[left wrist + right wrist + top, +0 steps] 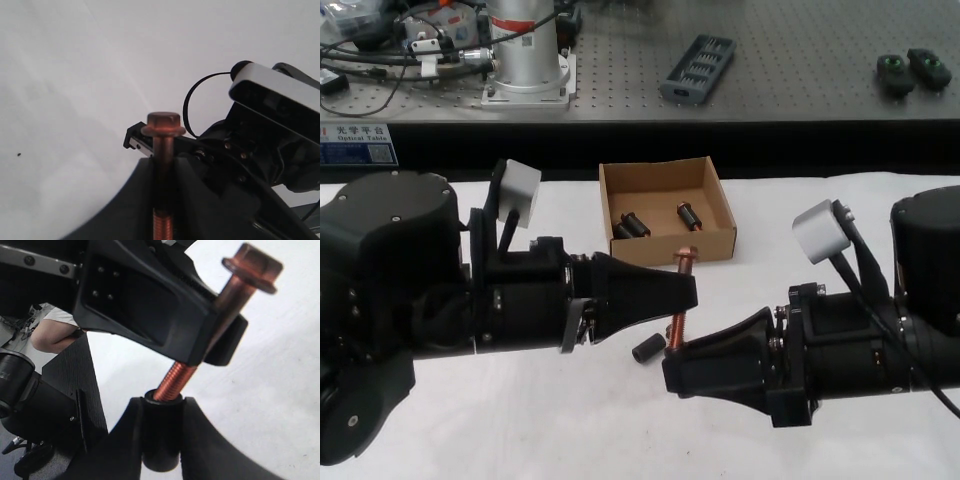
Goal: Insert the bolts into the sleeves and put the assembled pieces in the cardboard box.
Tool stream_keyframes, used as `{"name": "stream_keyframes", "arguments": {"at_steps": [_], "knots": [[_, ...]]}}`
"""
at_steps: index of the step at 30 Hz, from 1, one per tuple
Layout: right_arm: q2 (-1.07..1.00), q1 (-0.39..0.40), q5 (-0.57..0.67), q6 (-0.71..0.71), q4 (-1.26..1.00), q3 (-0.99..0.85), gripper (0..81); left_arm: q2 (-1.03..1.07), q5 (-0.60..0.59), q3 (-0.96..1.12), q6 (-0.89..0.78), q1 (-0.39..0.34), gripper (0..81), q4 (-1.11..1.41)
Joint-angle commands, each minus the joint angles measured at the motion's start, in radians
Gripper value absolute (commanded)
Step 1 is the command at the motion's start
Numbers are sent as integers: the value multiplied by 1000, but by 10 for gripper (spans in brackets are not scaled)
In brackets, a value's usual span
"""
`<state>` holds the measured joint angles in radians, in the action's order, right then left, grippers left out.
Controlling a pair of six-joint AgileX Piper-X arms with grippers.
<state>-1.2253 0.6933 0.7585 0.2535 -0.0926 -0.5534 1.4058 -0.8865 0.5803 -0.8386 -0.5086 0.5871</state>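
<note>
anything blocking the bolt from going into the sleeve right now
Nothing visible does. The bolt, clamped in the left gripper, has its threaded tip right at the open mouth of the sleeve, which is held in the right gripper. Nothing sits between them.

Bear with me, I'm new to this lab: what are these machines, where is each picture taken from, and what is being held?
These are two robot arms, each ending in a two-fingered pincer. One picture looks down from behind the arms; the other two come from the wrist cameras. The left pincer grips a copper-coloured bolt roughly upright, head up. The right pincer holds a black sleeve beneath it, with the bolt's threaded tip at the sleeve's mouth. On the white cloth lie a loose sleeve and an open cardboard box with assembled pieces inside.
</note>
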Motion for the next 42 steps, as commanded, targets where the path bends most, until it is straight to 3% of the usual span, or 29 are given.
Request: {"name": "stream_keyframes", "arguments": {"at_steps": [1,21,42], "knots": [[12,-10,26,1,-43,-6,43,-4,32,6,12,-6,65,-2],[12,-56,-9,94,-142,-6,43,-4,176,4,12,-50,29,43],[12,-89,-31,120,-161,-6,43,-4,185,4,12,-50,29,43]]}}
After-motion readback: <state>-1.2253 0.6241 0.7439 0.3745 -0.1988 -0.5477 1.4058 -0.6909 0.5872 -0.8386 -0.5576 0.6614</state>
